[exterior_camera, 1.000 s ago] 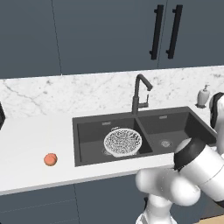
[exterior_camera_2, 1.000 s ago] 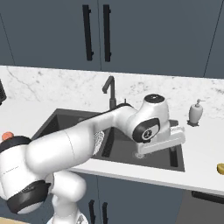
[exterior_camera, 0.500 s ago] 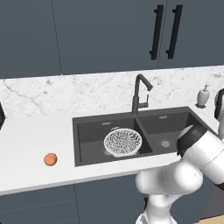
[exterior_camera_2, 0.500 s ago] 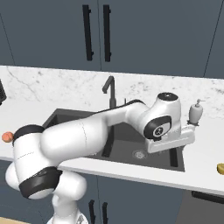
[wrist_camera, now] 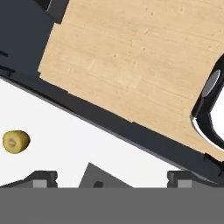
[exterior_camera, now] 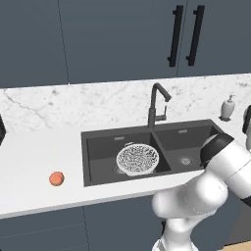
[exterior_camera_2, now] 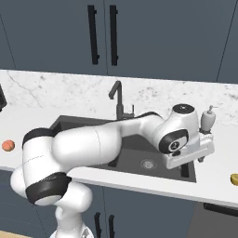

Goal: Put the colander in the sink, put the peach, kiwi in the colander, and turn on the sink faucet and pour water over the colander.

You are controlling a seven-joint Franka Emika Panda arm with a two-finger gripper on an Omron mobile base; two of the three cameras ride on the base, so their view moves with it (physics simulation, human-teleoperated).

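The colander (exterior_camera: 138,158), a round white mesh bowl, sits in the left basin of the dark sink (exterior_camera: 100,156). On the white counter to the sink's left lies the peach (exterior_camera: 57,179), also seen at the far left of the right base view (exterior_camera_2: 7,145). At the far right of that counter lies the kiwi (exterior_camera_2: 234,179); in the hand view it is at the left (wrist_camera: 16,141). My gripper (exterior_camera_2: 195,158) hangs open and empty over the sink's right rim, short of the kiwi. The sink faucet (exterior_camera: 156,105) stands behind the divider, with no water running.
A white soap dispenser (exterior_camera_2: 208,120) stands on the counter behind my hand. The hand view looks over the counter's front edge (wrist_camera: 131,131) down to a wooden floor (wrist_camera: 131,57). My arm spans the sink (exterior_camera_2: 139,167) in the right base view.
My arm has swung to the right across the sink, carrying the open gripper from over the right basin to the sink's right rim. The colander and peach have not moved.
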